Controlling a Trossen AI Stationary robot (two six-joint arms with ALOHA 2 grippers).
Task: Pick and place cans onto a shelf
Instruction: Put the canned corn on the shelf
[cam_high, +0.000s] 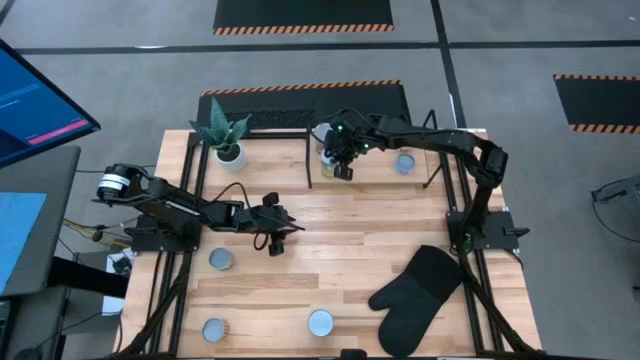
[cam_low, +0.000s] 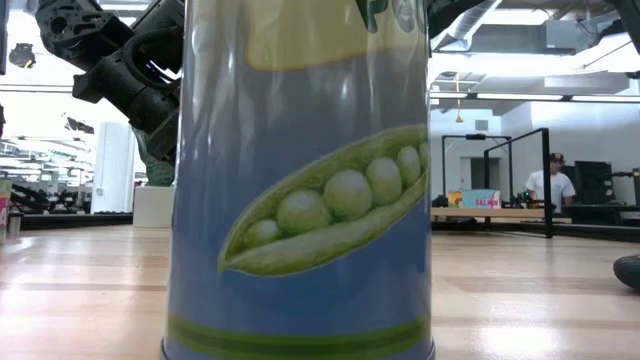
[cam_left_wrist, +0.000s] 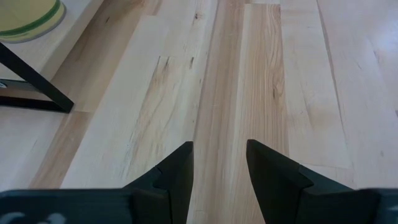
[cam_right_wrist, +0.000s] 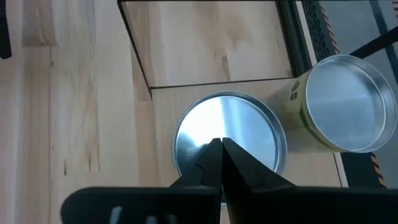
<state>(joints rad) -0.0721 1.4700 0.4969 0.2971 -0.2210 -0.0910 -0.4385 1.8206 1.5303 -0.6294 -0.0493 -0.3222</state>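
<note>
Bench is lying mostly open at centre. Shelf is standing at 12 o'clock. Right tool is hovering closed over a shelf can. Left tool is resting open near centre. One can is blocking the low view.

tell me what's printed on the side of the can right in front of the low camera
A green pea pod on a blue label, with a green stripe near the base. Clearest in the low view.

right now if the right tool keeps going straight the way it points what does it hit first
Most likely the round top of the can directly beneath the shut right tool, at the shelf; the gap between them is unclear.
</note>
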